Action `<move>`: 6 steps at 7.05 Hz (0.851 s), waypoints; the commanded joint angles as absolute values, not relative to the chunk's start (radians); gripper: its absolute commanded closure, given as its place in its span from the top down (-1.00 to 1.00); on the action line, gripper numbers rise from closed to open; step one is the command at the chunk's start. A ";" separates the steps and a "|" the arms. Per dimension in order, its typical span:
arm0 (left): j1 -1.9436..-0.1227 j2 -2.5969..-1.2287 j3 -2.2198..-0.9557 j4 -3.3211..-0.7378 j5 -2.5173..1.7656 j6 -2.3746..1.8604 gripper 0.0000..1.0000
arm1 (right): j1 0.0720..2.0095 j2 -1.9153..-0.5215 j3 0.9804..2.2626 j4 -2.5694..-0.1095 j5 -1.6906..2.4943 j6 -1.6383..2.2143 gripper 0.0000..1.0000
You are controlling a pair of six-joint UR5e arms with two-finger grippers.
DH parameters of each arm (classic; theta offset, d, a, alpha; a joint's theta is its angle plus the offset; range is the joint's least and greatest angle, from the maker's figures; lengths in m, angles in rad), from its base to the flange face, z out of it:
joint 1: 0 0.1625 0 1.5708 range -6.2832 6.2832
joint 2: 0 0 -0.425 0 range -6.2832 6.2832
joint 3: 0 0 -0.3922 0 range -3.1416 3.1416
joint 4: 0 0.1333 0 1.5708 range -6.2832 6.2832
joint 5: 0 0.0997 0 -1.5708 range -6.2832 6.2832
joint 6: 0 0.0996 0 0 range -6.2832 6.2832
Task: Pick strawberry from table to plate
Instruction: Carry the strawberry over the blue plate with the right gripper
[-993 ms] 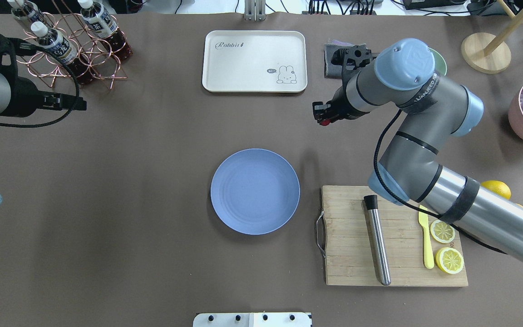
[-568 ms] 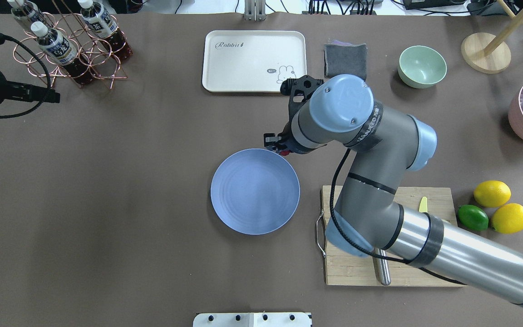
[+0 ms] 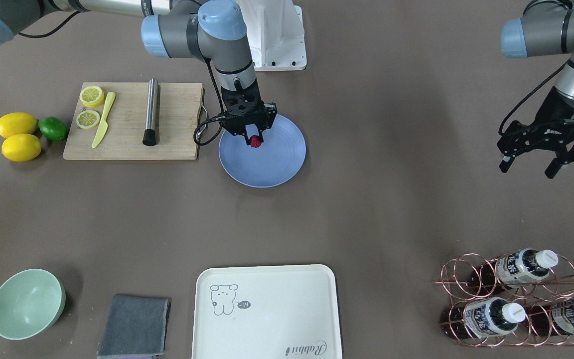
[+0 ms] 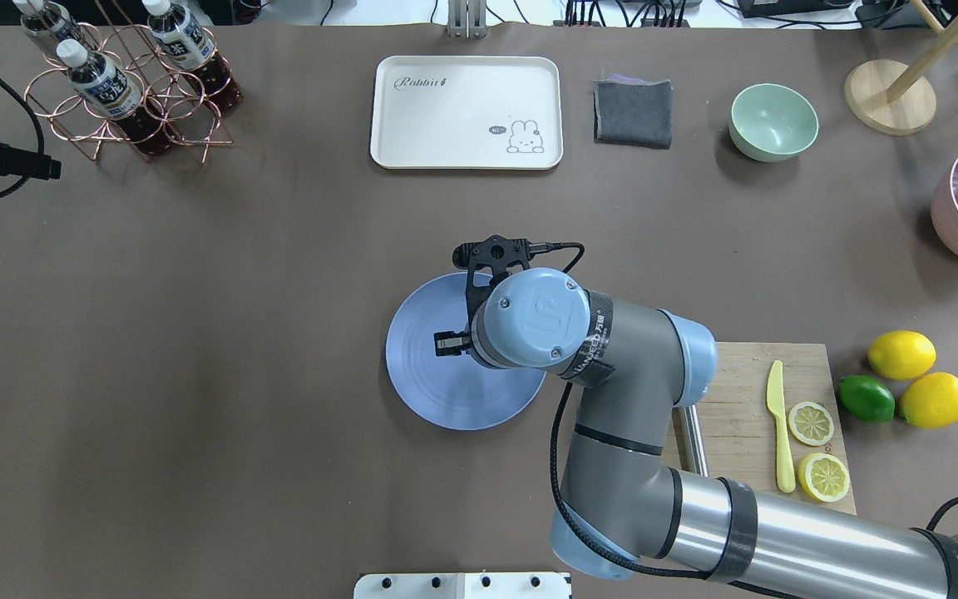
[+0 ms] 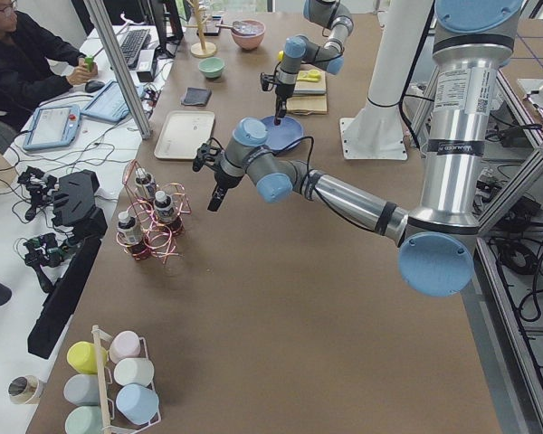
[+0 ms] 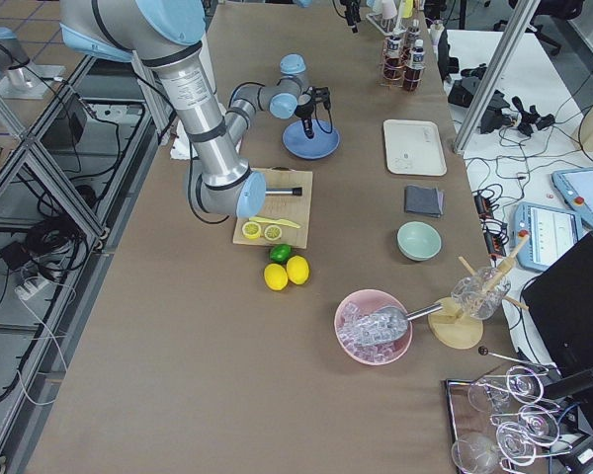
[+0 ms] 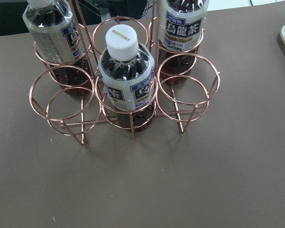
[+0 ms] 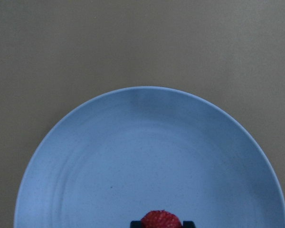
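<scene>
My right gripper [image 3: 253, 140] is shut on the strawberry [image 3: 254, 142], a small dark-red fruit, and holds it over the robot-side part of the blue plate [image 3: 273, 164]. The right wrist view shows the strawberry [image 8: 161, 220] between the fingertips at the bottom edge, with the plate [image 8: 156, 156] below it. From overhead the wrist hides the fruit, and only a finger [image 4: 449, 343] shows above the plate [image 4: 429, 391]. I cannot tell whether the fruit touches the plate. My left gripper [image 3: 527, 169] hangs open and empty over the table [image 4: 196, 333], far to the side.
A wooden cutting board [image 3: 177, 119] with lemon slices, a yellow knife and a metal rod lies beside the plate. Whole lemons [image 3: 18, 134] and a lime lie beyond it. A cream tray [image 3: 266, 311], grey cloth [image 3: 135, 324], green bowl [image 3: 27, 303] and copper bottle rack [image 3: 516, 299] line the far edge.
My right arm has swung from the back right of the table to above the plate, carrying the strawberry. My left arm has drawn back toward the left edge.
</scene>
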State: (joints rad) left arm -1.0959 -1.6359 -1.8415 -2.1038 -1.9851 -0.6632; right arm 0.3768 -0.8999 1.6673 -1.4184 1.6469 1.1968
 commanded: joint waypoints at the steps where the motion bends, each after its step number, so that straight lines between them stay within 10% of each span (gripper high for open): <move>1: -1.100 -1.635 -1.835 -2.103 -1.985 -0.647 0.96 | 0.356 -0.887 1.626 -1.413 1.614 1.195 -1.00; 6: -1.100 -1.644 -1.812 -2.105 -1.985 -0.646 0.96 | 0.357 -0.850 1.563 -1.382 1.605 1.193 -0.79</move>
State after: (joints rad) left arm -1.0999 -1.6400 -1.8180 -2.1046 -1.9850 -0.6459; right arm 0.3567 -0.8517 1.5771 -1.3934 1.6076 1.1936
